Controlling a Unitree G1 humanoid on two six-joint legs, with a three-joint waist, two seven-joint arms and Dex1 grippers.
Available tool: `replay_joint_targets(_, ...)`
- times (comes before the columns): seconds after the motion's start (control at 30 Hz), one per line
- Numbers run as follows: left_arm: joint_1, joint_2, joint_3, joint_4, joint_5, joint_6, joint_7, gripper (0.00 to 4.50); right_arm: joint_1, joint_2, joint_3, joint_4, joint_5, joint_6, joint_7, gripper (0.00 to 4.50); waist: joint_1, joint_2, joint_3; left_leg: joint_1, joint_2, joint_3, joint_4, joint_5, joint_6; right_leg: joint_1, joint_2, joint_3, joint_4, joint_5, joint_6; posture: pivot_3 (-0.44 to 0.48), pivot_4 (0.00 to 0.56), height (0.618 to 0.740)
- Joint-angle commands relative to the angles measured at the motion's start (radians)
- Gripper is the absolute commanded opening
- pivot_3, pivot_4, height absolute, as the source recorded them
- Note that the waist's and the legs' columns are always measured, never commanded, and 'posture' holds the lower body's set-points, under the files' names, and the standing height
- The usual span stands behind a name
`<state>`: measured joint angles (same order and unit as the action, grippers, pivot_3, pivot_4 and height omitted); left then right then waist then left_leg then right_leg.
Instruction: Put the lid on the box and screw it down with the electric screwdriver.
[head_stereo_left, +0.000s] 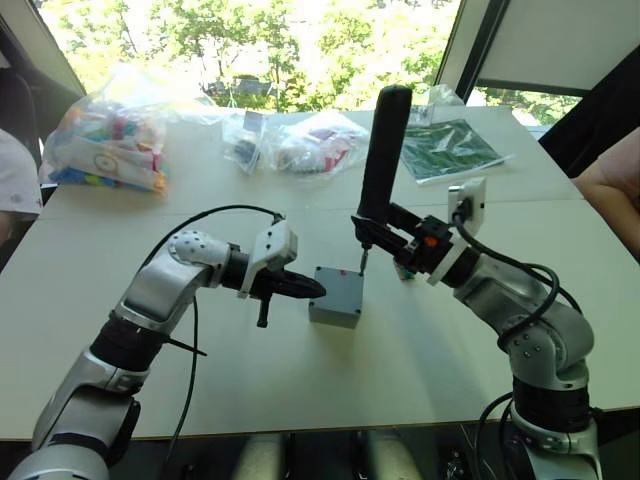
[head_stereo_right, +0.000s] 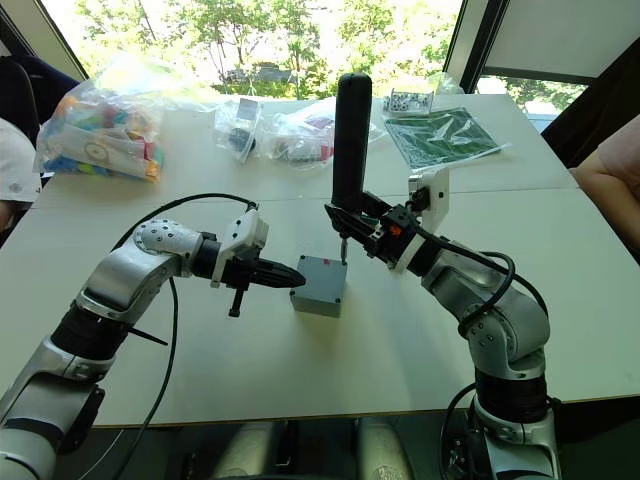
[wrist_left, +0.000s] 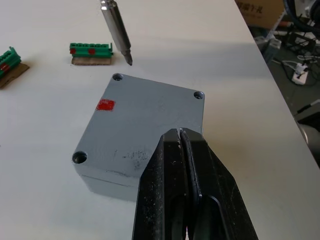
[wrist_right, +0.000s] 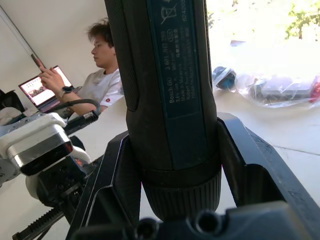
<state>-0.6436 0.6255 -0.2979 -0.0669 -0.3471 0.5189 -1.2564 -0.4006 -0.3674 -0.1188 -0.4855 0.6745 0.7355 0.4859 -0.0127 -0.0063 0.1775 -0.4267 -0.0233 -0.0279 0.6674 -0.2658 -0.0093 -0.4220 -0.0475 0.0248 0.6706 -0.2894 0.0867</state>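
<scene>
The grey box (head_stereo_left: 333, 312) stands mid-table with the lid (wrist_left: 145, 120) lying on it; a seam runs just under the lid, and a red mark (wrist_left: 105, 104) shows on top. My left gripper (head_stereo_left: 316, 290) is shut, its tips resting over the lid's left edge. My right gripper (head_stereo_left: 376, 228) is shut on the electric screwdriver (head_stereo_left: 384, 150), held upright. Its metal bit (wrist_left: 116, 27) points down at the lid's far corner, just beside the corner screw hole (wrist_left: 117, 77).
Clear bags of coloured parts (head_stereo_left: 108, 140) and smaller bags (head_stereo_left: 305, 142) lie at the back, with a green board (head_stereo_left: 450, 148) to the right. Green terminal blocks (wrist_left: 90, 50) sit to the right of the box. A person's arm (head_stereo_left: 612, 180) shows at the right edge.
</scene>
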Motion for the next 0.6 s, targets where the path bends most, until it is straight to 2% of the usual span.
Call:
replay_joint_targets(0.03, -0.021, -0.018, -0.031, 0.043, 0.077, -0.062, 0.032, 0.0, -0.009, 0.013, 0.016, -0.023, -0.026, -0.074, -0.003, 1.79, 0.001, 0.0, 0.0, 0.0, 0.0, 0.0, 0.0, 0.0, 0.0, 0.0, 0.0, 0.0, 0.0, 0.0, 0.0, 0.0, 0.15, 0.74)
replay_joint_targets(0.17, 0.021, -0.025, -0.042, 0.025, 0.076, -0.055, 0.022, 0.0, 0.004, 0.01, 0.034, 0.003, -0.058, -0.109, -0.001, 1.79, 0.001, 0.0, 0.0, 0.0, 0.0, 0.0, 0.0, 0.0, 0.0, 0.001, 0.0, 0.0, 0.0, 0.0, 0.0, 0.0, 0.15, 0.74)
replay_joint_targets(0.6, 0.023, -0.019, -0.024, 0.04, 0.08, -0.056, 0.026, 0.0, 0.038, 0.016, 0.068, 0.063, -0.121, -0.186, 0.012, 1.79, 0.0, 0.0, 0.0, 0.001, 0.0, 0.0, 0.0, 0.0, 0.0, 0.001, 0.0, 0.0, 0.0, 0.0, 0.0, 0.0, 0.15, 0.74)
